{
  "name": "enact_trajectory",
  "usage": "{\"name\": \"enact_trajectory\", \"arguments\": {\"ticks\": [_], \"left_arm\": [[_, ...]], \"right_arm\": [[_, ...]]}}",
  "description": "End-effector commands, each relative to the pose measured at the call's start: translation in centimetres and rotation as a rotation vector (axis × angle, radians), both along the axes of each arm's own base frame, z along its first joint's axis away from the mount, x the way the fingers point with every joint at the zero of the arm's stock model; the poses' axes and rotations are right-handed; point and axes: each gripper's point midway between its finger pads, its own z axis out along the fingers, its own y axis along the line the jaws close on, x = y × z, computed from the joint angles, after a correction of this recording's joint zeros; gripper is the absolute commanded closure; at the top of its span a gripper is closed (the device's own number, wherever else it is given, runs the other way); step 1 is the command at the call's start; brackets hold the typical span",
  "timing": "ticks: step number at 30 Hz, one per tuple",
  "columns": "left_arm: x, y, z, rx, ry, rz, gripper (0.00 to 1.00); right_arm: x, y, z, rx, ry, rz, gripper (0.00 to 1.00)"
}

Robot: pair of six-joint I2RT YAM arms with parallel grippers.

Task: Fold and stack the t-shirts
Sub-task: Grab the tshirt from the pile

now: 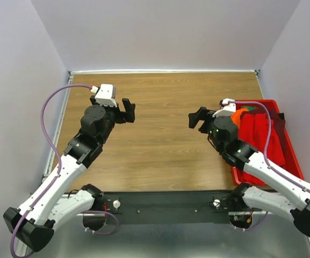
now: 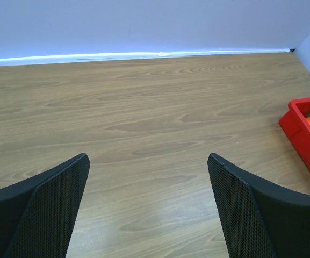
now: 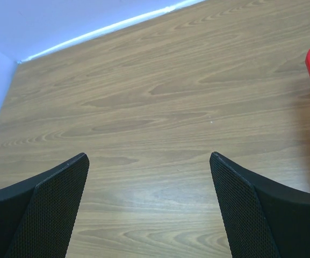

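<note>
Top view, t-shirts [image 1: 254, 134]: heaped in the red bin [image 1: 296, 161] at the right edge of the frame. Red cloth is uppermost, with an orange shirt [image 1: 240, 113] at the far end.
Top view, left gripper [image 1: 128, 110]: jaws apart and empty, upper left of centre above the table [image 1: 160, 156], well apart from the shirts.
Top view, right gripper [image 1: 197, 119]: jaws apart and empty, just left of the bin and pointing away from it.
Left wrist view, left gripper [image 2: 148, 157]: fingers wide over the wood. A bin corner with orange cloth shows at the right edge.
Right wrist view, right gripper [image 3: 148, 156]: fingers wide over the wood. Only the bin's rim shows at upper right, with no cloth in sight.
Handling: the shirts are likely light and limp, and prone to bunch or drag their neighbours along. A pinch on a top fold or hem should lift one free.
</note>
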Motion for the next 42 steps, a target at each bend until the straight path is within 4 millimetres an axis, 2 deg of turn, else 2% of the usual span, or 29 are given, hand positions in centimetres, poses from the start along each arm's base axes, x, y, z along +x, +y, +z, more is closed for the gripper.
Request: {"name": "enact_trajectory", "arguments": {"ticks": [1, 5, 8, 12, 13, 14, 15, 19, 21, 26, 39, 40, 42], "left_arm": [[0.0, -0.2, 0.5, 0.001, -0.019, -0.018, 0.01], [0.0, -0.4, 0.4, 0.001, -0.016, -0.023, 0.02], [0.1, -0.5, 0.2, 0.003, -0.008, -0.027, 0.02], [0.1, -0.6, 0.2, 0.003, -0.008, -0.032, 0.01], [0.0, -0.6, 0.3, 0.002, -0.009, -0.033, 0.01], [0.1, -0.7, 0.3, 0.001, -0.007, -0.035, 0.02], [0.0, -0.7, 0.3, -0.001, -0.007, -0.036, 0.02], [-0.1, -0.7, 0.4, -0.003, -0.009, -0.039, 0.02], [0.0, -0.7, 0.2, 0.002, -0.004, -0.041, 0.02], [-0.1, -1.0, 0.2, -0.002, -0.001, -0.054, 0.02], [-0.2, -1.5, 0.4, -0.003, -0.005, -0.085, 0.02], [-0.2, -1.6, 0.3, -0.004, -0.002, -0.091, 0.01], [-0.2, -1.8, 0.0, -0.002, 0.006, -0.097, 0.02]], "right_arm": [[-0.1, -1.2, -0.8, -0.043, 0.040, -0.052, 0.00], [0.7, -1.0, -1.0, -0.090, 0.085, -0.074, 0.00], [1.7, -2.8, -1.8, -0.165, 0.139, -0.210, 0.00], [3.1, -6.9, -2.7, -0.193, 0.231, -0.349, 0.00], [3.9, -9.2, -3.0, -0.155, 0.264, -0.382, 0.00], [4.0, -10.6, -3.1, -0.135, 0.282, -0.405, 0.00], [4.2, -13.3, -3.0, -0.101, 0.290, -0.459, 0.00], [2.8, -18.6, -2.5, -0.110, 0.290, -0.659, 0.00], [1.7, -20.4, -2.2, -0.120, 0.288, -0.727, 0.00], [0.4, -22.3, -3.1, -0.150, 0.315, -0.816, 0.00], [1.0, -25.1, -8.1, -0.222, 0.459, -0.975, 0.00], [1.0, -25.2, -8.5, -0.226, 0.469, -0.983, 0.01], [1.0, -25.4, -9.4, -0.225, 0.488, -0.996, 0.10]]}}
